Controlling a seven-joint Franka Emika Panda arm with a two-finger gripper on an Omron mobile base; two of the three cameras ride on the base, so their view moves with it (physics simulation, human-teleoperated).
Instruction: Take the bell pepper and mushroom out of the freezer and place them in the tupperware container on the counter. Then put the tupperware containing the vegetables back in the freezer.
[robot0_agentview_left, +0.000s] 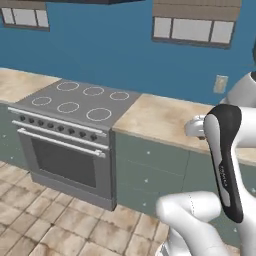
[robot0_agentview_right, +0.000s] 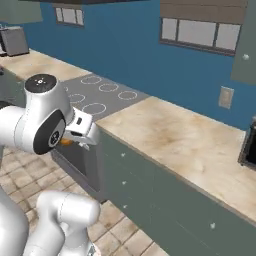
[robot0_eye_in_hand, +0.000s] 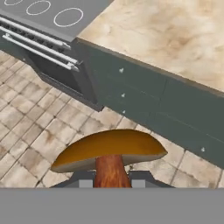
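The mushroom (robot0_eye_in_hand: 109, 146), a wide orange-brown cap on a reddish stem, sits close up in the hand view. My gripper (robot0_eye_in_hand: 113, 181) is shut on its stem, with a dark fingertip (robot0_eye_in_hand: 86, 182) on either side. It hangs in the air over the tiled floor, in front of the grey-green drawers and below the counter (robot0_eye_in_hand: 166, 30). In the right base view the gripper (robot0_agentview_right: 71, 139) points right from the arm, and an orange bit of the mushroom (robot0_agentview_right: 65, 142) peeks out behind the arm's joint. The beige marbled counter (robot0_agentview_left: 160, 117) (robot0_agentview_right: 175, 140) stretches right of the stove.
A grey stove (robot0_agentview_left: 75, 105) (robot0_agentview_right: 100, 95) with an oven door and bar handles (robot0_eye_in_hand: 39, 43) stands left of the counter. A dark appliance (robot0_agentview_right: 248, 145) sits at the counter's right end. Tiled floor (robot0_eye_in_hand: 35, 131) lies open below the gripper.
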